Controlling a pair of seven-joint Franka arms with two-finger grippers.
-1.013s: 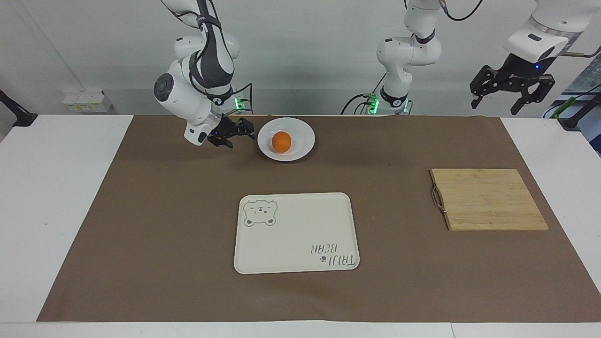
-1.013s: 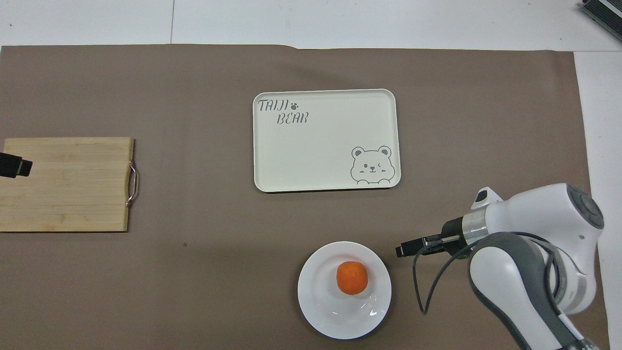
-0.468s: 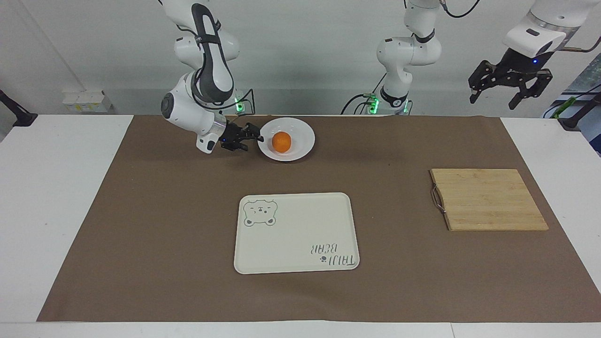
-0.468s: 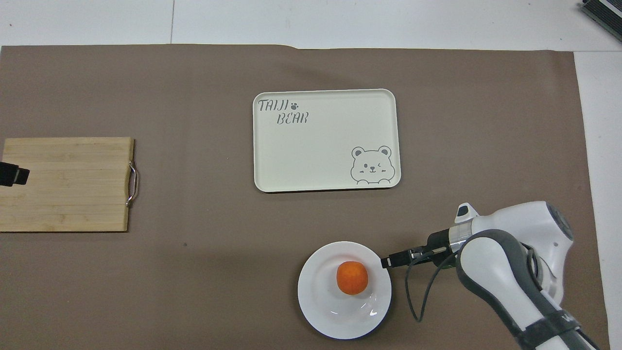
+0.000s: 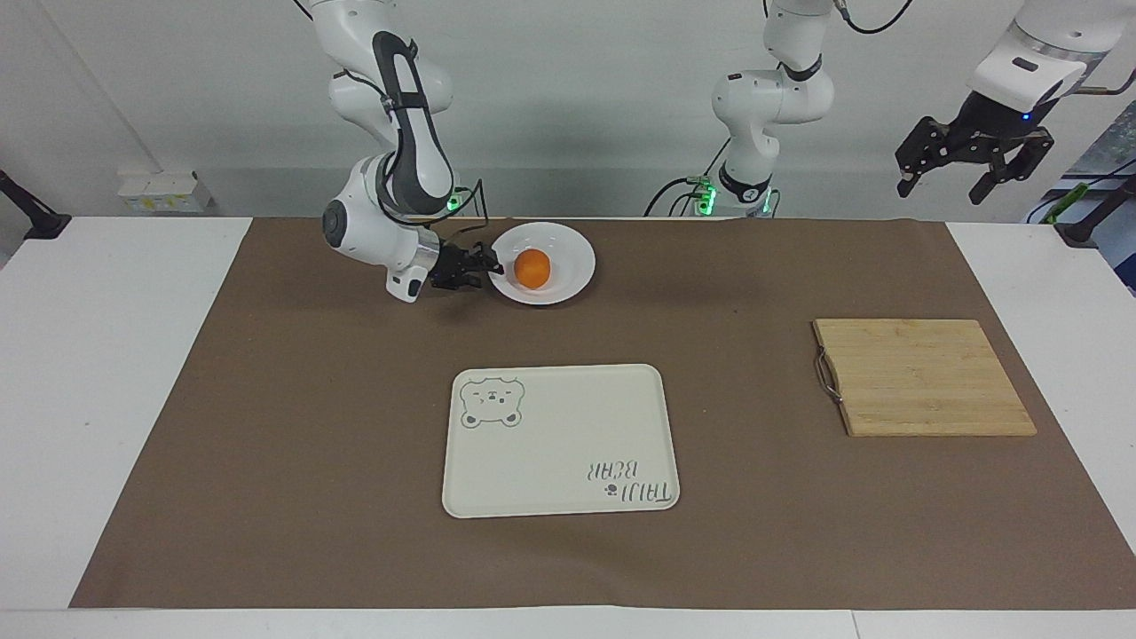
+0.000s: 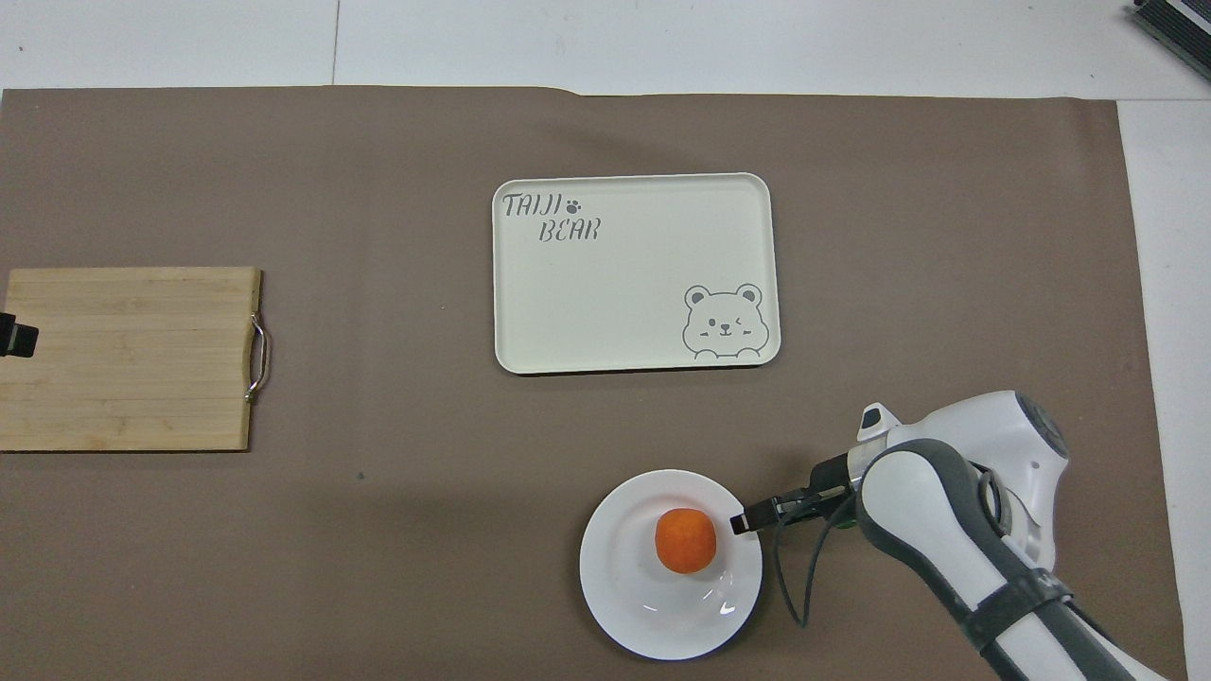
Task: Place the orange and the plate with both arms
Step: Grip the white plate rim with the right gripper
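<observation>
We are at the grasp of the plate (image 5: 561, 282), the orange (image 5: 532, 267) resting on it near the robots. Our right gripper (image 5: 491, 267) reaches its nine-o'clock rim in the facing view; its jaws are closing but have not clenched yet. Our left gripper (image 5: 969, 161) waits released, aloft above the table's end. Next: pinch firmly, lift level.

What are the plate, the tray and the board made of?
The plate looks like glazed ceramic, or maybe melamine: white, glossy, with bright glints near its rim. The tray looks like matte cream plastic, with a printed bear and lettering. The board seems bamboo or wood: pale strips with visible grain, and a metal handle on one edge.
</observation>
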